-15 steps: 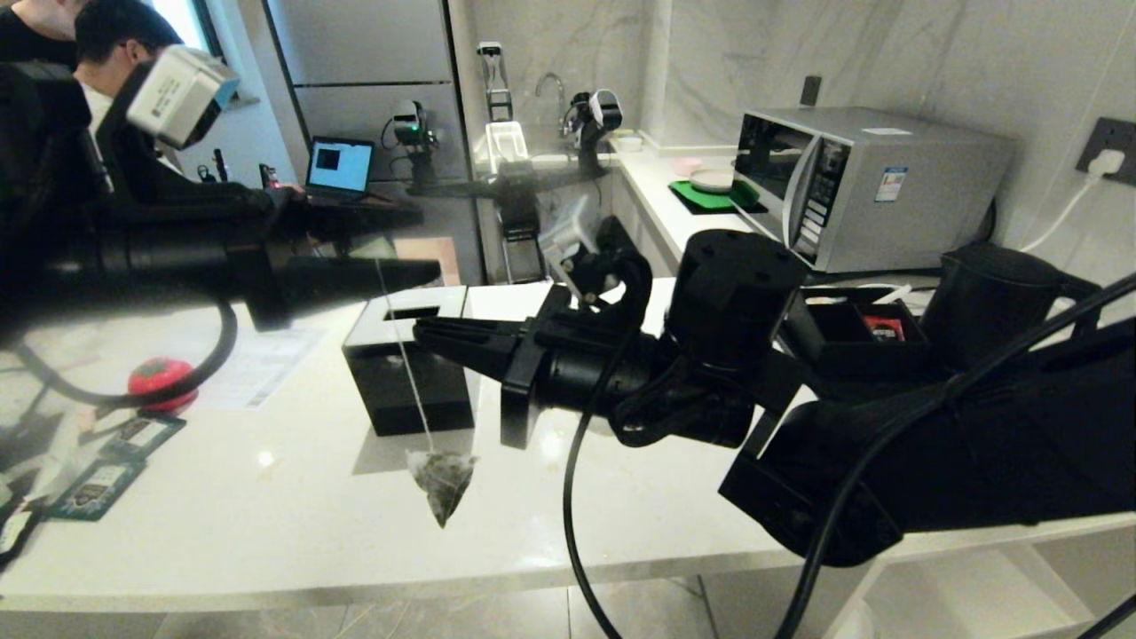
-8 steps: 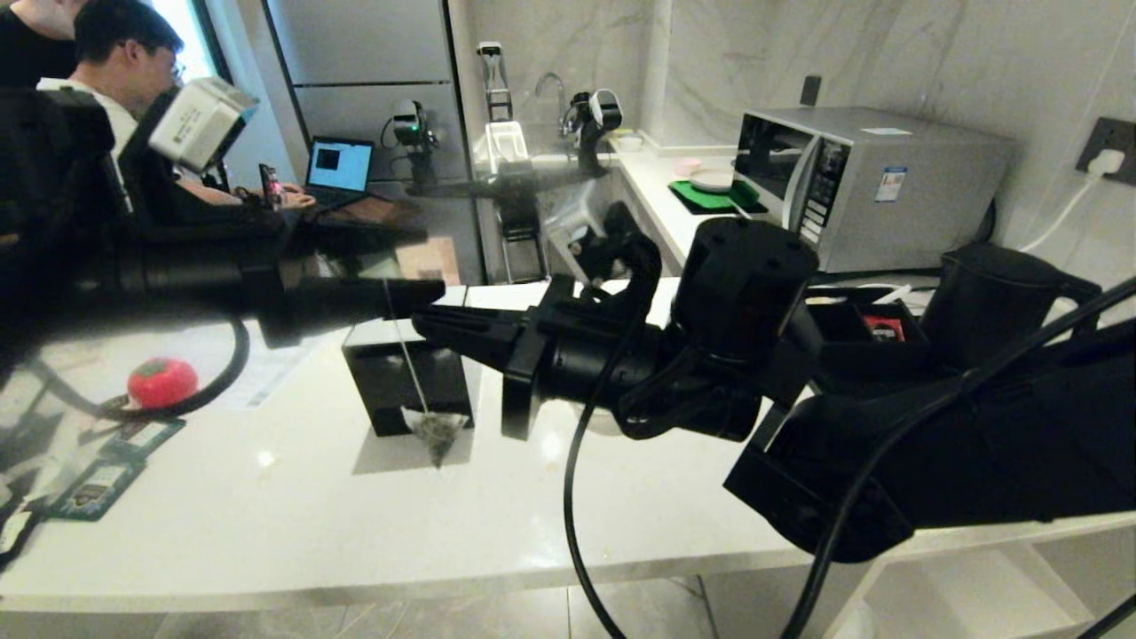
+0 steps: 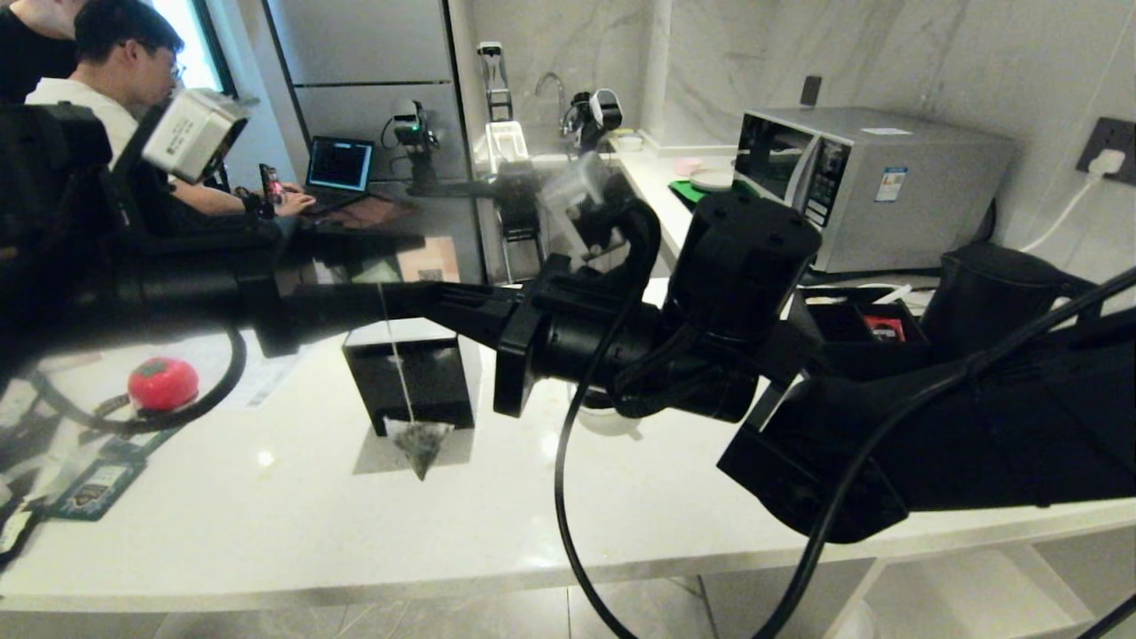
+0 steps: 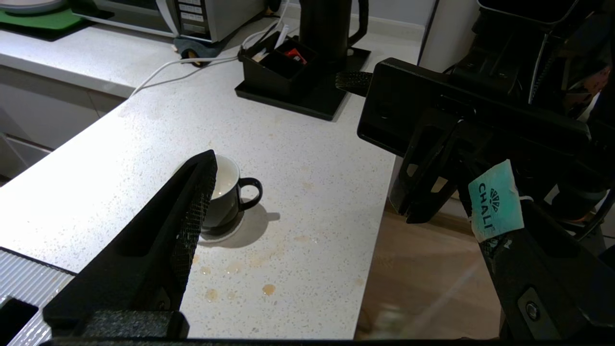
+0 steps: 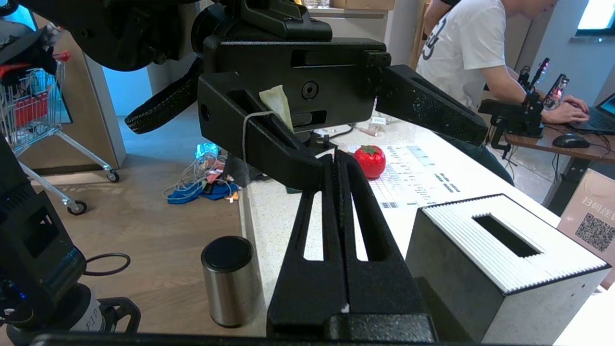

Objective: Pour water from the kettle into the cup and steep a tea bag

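Head view: white counter is seen spanning the frame, with the microwave set at its far right against the wall; right arm is stretched across from the right, left arm from the left, the two grippers met tip to tip above the counter; the kettle is stood at far right on a black tray, beside the black organiser in which a red packet is held; black tissue box is placed mid-counter, just behind the hanging bag; a person in a white shirt is seated at a laptop in the background; a red tomato-shaped object is laid on the counter's left part.

Left gripper is spread wide, one finger on each side of the wrist frame; the tea bag's paper tag is seen stuck against one of its fingers, not pinched between them.

Right gripper is closed flat, fingers pressed together, tips placed against the left gripper's finger where the string runs; whether the string is actually pinched cannot be told.

The cup is stood on its saucer on the counter, handle turned toward the counter edge, well apart from the kettle; in the head view it is mostly hidden under the right wrist.

The tea bag is hung on its string from where the gripper tips meet, off the counter, in front of the tissue box, not over the cup.
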